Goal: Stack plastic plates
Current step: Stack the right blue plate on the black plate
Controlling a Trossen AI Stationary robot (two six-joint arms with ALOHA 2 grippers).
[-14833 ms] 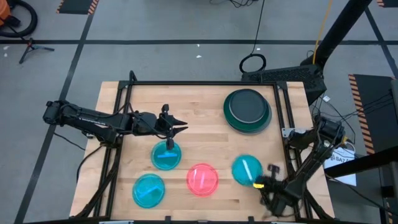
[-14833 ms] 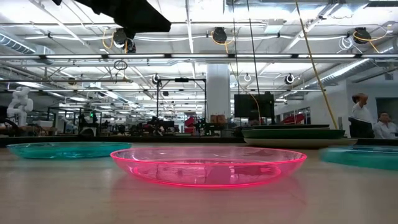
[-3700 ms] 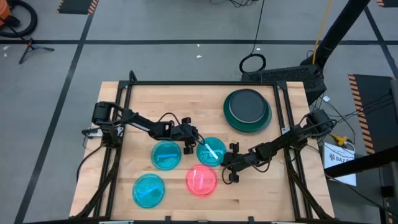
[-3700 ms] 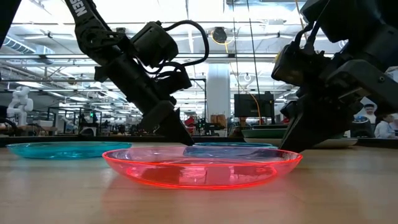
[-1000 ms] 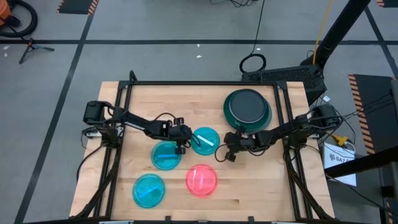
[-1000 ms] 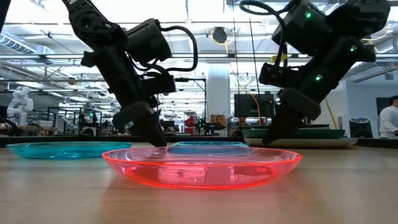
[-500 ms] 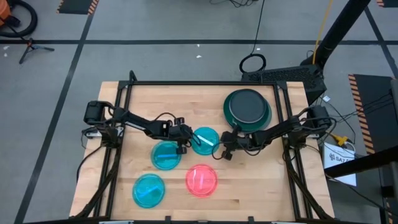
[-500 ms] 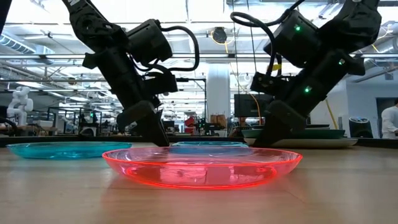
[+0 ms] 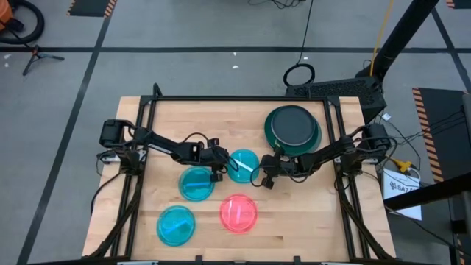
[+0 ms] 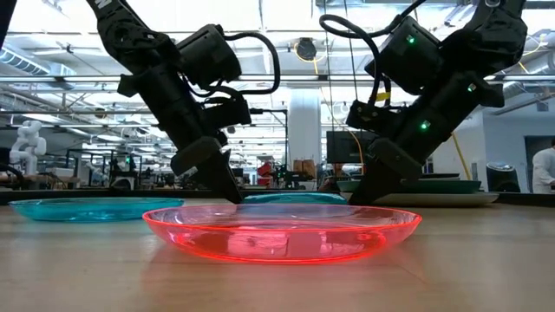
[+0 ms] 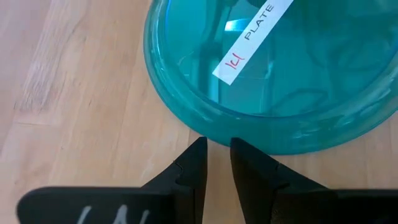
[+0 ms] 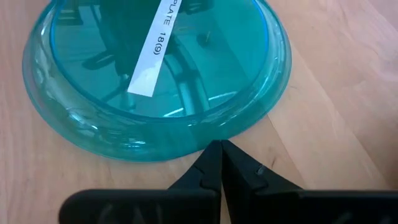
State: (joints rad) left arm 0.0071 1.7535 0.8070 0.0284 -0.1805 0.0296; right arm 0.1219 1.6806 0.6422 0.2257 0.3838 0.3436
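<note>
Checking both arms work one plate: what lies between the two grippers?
A translucent cyan plate, between left gripper and right gripper in the high view.

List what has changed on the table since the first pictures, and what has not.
One cyan plate has moved from the front right to mid-table, toward the dark plate stack. The left gripper, part open, and the right gripper, shut, now flank it at table level, pressing its rim from opposite sides. The red-pink plate and the other two cyan plates stayed put.
</note>
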